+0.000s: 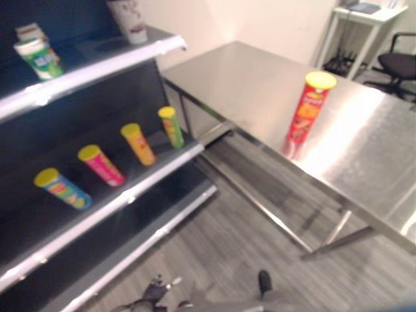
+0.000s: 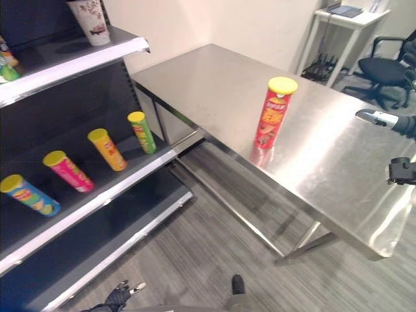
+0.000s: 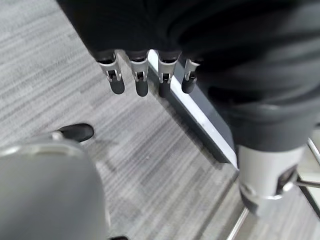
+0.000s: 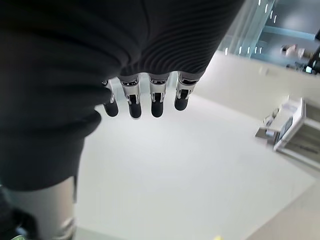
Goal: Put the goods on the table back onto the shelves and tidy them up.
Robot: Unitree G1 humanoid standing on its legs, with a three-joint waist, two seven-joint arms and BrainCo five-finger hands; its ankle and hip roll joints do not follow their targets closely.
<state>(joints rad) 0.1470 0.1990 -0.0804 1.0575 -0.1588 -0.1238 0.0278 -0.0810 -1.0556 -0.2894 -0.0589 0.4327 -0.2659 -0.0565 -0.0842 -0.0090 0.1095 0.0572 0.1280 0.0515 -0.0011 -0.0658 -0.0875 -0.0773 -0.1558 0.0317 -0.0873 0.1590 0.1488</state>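
On the tabletop a red chip can is seen upright, with the right hand and left hand relaxed, holding nothing, well apart from it.

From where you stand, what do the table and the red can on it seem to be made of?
The table looks like brushed stainless steel: a silver top with a dull sheen that mirrors the can faintly. The red can seems to be a printed cardboard tube with a yellow lid, probably plastic; its glossy wrap leaves the core uncertain.
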